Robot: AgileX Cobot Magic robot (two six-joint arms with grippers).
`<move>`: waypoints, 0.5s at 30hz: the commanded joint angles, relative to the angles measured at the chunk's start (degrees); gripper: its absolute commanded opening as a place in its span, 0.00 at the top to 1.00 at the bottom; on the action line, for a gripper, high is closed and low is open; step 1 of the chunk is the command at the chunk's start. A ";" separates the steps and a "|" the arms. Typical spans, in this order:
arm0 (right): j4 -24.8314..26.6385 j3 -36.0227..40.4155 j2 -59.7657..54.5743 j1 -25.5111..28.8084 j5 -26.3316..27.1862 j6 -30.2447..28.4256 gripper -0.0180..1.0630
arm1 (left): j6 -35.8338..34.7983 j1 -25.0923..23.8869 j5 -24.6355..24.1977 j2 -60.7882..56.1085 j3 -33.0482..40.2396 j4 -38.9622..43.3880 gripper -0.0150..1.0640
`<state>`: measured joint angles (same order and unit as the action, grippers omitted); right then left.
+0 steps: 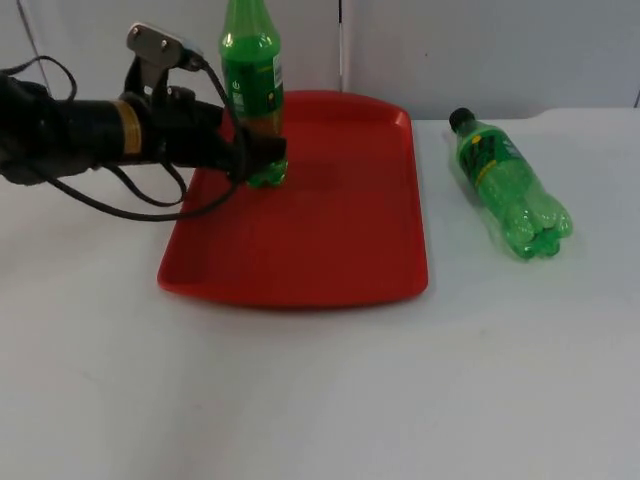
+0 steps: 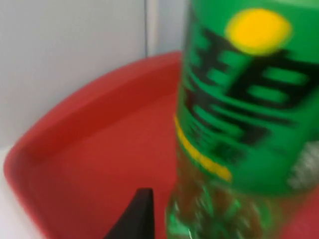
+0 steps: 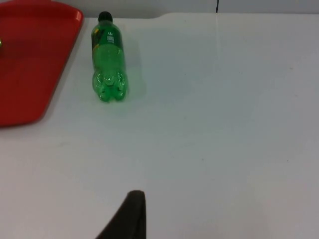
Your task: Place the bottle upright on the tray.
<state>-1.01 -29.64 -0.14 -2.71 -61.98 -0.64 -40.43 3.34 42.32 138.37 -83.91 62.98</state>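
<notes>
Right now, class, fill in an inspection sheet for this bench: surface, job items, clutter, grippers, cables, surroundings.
Surface: white table, nothing spilled.
Job items: red tray flat on the table; upright bottle standing on the tray's far left part; second bottle lying on its side on the table right of the tray, cap pointing to the wall.
Clutter: nothing seen.
Grippers: left gripper at the upright bottle's lower body, fingers on either side of it; right gripper fingertip over bare table, arm waiting.
Cables: black ones hanging in loose loops from the left arm.
Surroundings: grey wall behind the table.
</notes>
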 commanded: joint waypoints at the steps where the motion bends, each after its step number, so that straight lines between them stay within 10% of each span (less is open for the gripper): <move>1: 0.08 0.11 0.14 0.32 0.28 -0.29 0.01 | -0.31 -0.95 -0.52 -3.63 3.68 0.56 0.01; 15: 0.08 0.11 0.14 0.32 0.28 -0.29 0.01 | -7.77 -1.71 -4.31 -26.51 21.52 3.87 0.01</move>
<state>-1.01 -29.64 -0.14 -2.71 -61.98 -0.64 -44.75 1.64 40.01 116.17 -63.78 64.79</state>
